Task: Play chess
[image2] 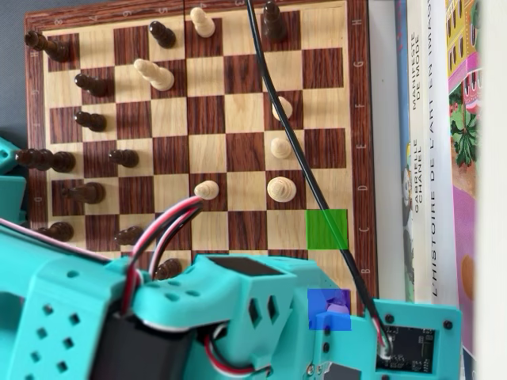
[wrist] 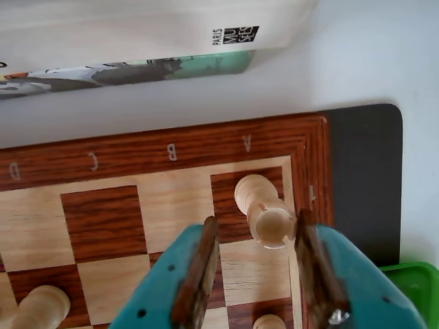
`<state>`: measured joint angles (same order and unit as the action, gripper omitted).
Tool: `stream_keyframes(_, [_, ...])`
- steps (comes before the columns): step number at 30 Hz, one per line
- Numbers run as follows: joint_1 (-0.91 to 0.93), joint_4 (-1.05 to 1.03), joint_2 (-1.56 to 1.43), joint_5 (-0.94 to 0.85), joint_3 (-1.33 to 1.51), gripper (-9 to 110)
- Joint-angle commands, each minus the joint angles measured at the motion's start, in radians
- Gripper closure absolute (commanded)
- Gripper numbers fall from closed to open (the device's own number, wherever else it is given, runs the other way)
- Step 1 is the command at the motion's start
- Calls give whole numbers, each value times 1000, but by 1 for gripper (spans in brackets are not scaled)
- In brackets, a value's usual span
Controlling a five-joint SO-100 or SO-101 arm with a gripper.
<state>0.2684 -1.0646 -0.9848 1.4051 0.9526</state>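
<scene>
A wooden chessboard (wrist: 103, 219) fills the wrist view. A white rook (wrist: 264, 209) stands on the dark corner square by the letter A. My teal gripper (wrist: 257, 223) is open, with the rook's top between the jaws. The rook is close against the right finger (wrist: 312, 260) and a wide gap separates it from the left finger (wrist: 199, 267). In the overhead view the arm (image2: 198, 317) covers the board's (image2: 238, 158) near edge. A blue patch (image2: 329, 309) marks the corner square and a green patch (image2: 326, 229) marks a square two squares further along the same edge.
White pieces stand near the jaws (wrist: 41, 305) (wrist: 269, 322). Several dark pieces (image2: 87, 119) line the left side in the overhead view, white ones (image2: 280, 188) are mid-board. Books (image2: 428, 158) lie beside the board, one also in the wrist view (wrist: 123, 72). A black mat (wrist: 363, 178) and a green object (wrist: 411, 288) lie right.
</scene>
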Motion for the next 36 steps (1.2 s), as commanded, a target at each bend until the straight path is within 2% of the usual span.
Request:
stream_keyframes(1, [9,11,-11,9,-58,84])
stream_keyframes(36, [49,25,69,5,-110,85])
